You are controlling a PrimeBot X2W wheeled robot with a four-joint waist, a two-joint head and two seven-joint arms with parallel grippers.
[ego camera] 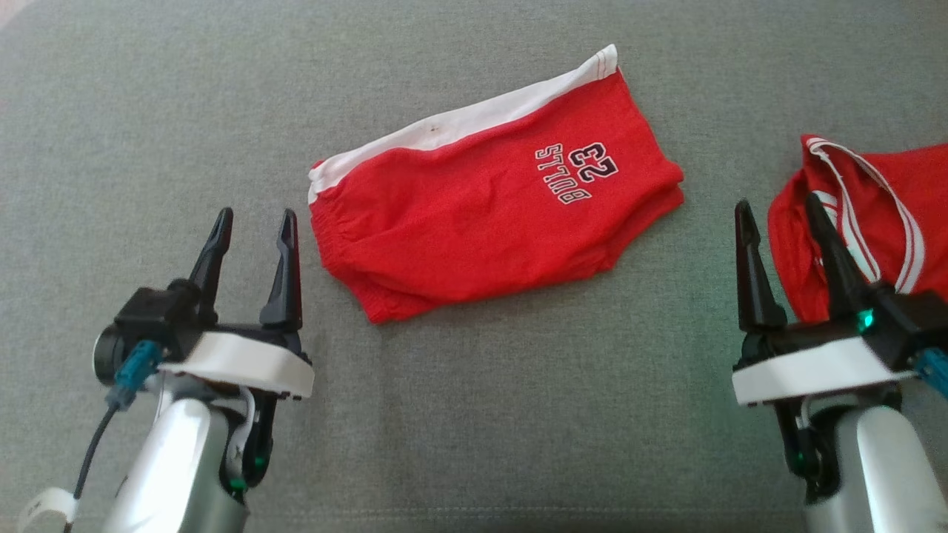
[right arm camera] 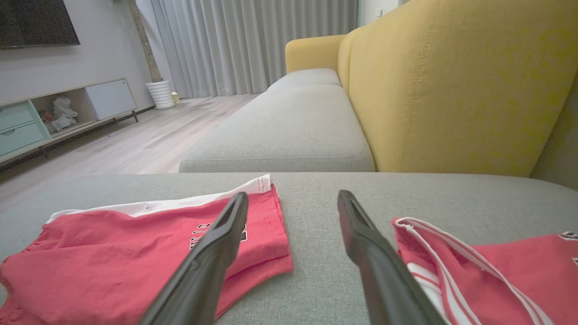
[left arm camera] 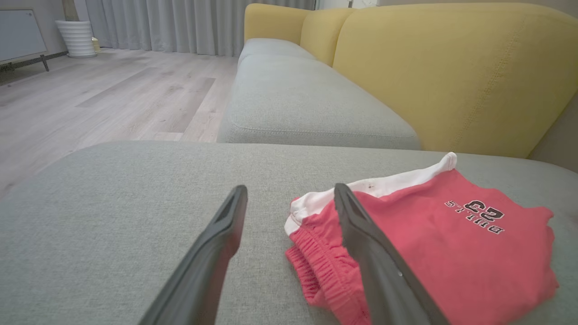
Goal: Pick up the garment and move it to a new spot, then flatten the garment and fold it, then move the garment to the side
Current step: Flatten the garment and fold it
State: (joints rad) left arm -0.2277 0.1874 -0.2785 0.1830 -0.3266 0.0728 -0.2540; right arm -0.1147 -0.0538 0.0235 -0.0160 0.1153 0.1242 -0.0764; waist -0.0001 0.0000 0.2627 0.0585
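Note:
The garment (ego camera: pixel 489 192) is a pair of red shorts with a white side stripe and "BULLS 23" print, lying folded on the grey cushion (ego camera: pixel 148 111) at the middle. It also shows in the left wrist view (left arm camera: pixel 433 243) and the right wrist view (right arm camera: pixel 135 253). My left gripper (ego camera: pixel 252 222) stands open at the lower left, just left of the shorts' waistband, holding nothing. Over at the lower right, my right gripper (ego camera: pixel 779 211) is open and empty, between the shorts and a second red garment (ego camera: pixel 874 222).
The second red garment (right arm camera: pixel 496 271), with white striped trim, lies crumpled at the right edge of the cushion. A yellow sofa back (left arm camera: pixel 451 72) rises behind. Another grey seat cushion (right arm camera: pixel 289 131) extends beyond, with wood floor (left arm camera: pixel 113 95) to its left.

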